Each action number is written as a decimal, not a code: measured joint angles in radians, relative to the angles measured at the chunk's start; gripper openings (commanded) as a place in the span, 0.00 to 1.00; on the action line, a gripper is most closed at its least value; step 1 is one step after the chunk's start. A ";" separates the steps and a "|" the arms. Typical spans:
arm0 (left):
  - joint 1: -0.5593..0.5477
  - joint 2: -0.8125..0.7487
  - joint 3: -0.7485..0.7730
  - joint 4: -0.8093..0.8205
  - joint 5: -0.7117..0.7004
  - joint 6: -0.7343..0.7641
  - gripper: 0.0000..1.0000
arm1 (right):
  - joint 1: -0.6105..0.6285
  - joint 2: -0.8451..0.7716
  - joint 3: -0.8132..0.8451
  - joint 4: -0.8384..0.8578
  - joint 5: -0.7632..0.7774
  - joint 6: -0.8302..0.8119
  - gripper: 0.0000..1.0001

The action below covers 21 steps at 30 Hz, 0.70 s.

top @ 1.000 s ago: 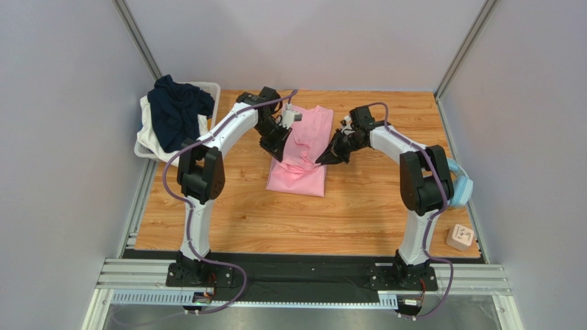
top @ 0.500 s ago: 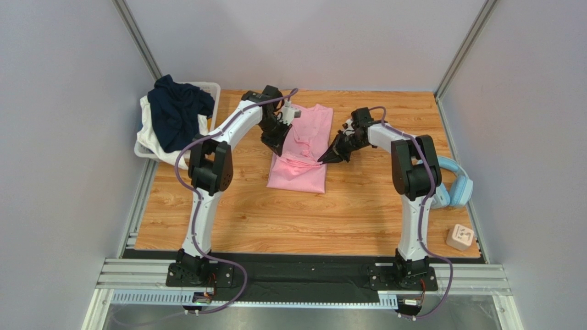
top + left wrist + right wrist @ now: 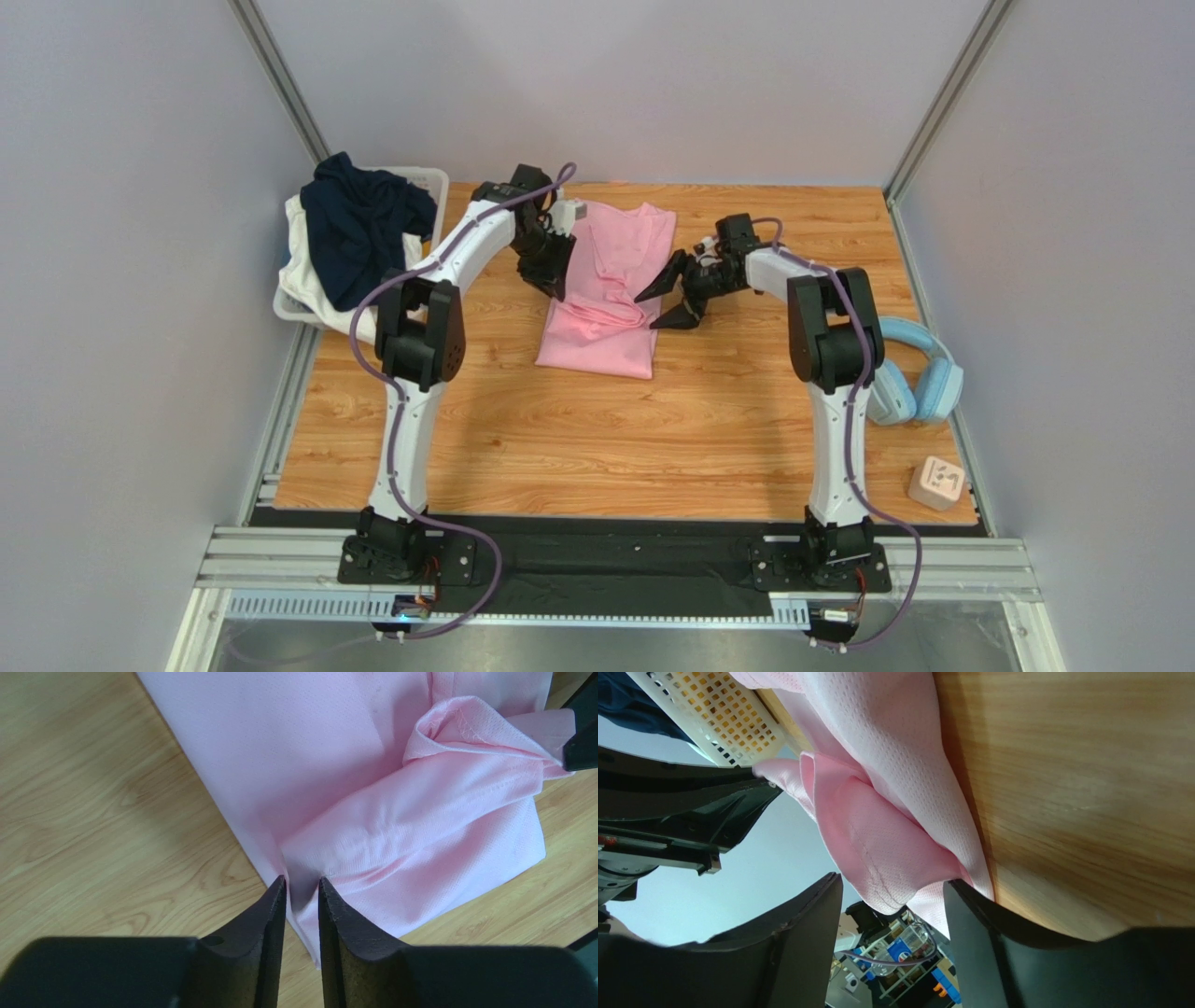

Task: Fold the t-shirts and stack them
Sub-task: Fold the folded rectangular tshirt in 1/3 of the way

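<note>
The light pink t-shirt (image 3: 603, 315) lies on the wooden table, its upper part folded down in a loose ridge (image 3: 477, 763). At its left edge sits my left gripper (image 3: 551, 273), jaws a narrow gap apart (image 3: 303, 882) with the cloth's edge showing in the gap but not pinched. My right gripper (image 3: 665, 303) is at the shirt's right edge, jaws wide open (image 3: 892, 882), and a pink fold (image 3: 878, 833) hangs between them untouched. The dark navy t-shirt (image 3: 358, 224) lies crumpled in the white basket (image 3: 428, 182).
The basket stands at the far left corner with a white cloth (image 3: 298, 266) hanging over its side. Light blue headphones (image 3: 912, 385) and a small beige box (image 3: 937, 483) lie at the right edge of the table. Grey walls close in three sides.
Both grippers were shut on the pink shirt's folded part and have opened, letting it go. Both arms moved slightly toward the far side, and the fold now rests on the shirt.
</note>
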 measured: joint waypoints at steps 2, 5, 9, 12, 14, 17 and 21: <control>0.009 0.000 0.000 0.014 0.003 -0.012 0.49 | -0.003 0.001 0.002 0.000 -0.004 0.003 0.70; 0.019 0.000 0.008 0.029 0.001 -0.027 0.54 | -0.013 0.000 0.011 0.006 -0.008 0.004 0.70; 0.024 -0.006 0.027 0.047 0.001 -0.044 0.57 | -0.036 -0.002 0.030 0.007 -0.007 0.004 0.70; 0.026 -0.027 0.037 0.048 0.002 -0.056 0.57 | -0.053 -0.018 0.064 -0.022 0.009 -0.021 0.72; 0.032 -0.064 0.027 0.048 0.024 -0.064 0.58 | -0.058 -0.046 0.098 -0.076 0.047 -0.087 0.68; 0.039 -0.208 -0.099 0.079 0.099 -0.073 0.58 | -0.050 -0.150 0.108 -0.159 0.144 -0.209 0.55; 0.020 -0.494 -0.379 0.127 0.196 -0.062 0.57 | 0.025 -0.381 0.038 -0.192 0.282 -0.321 0.45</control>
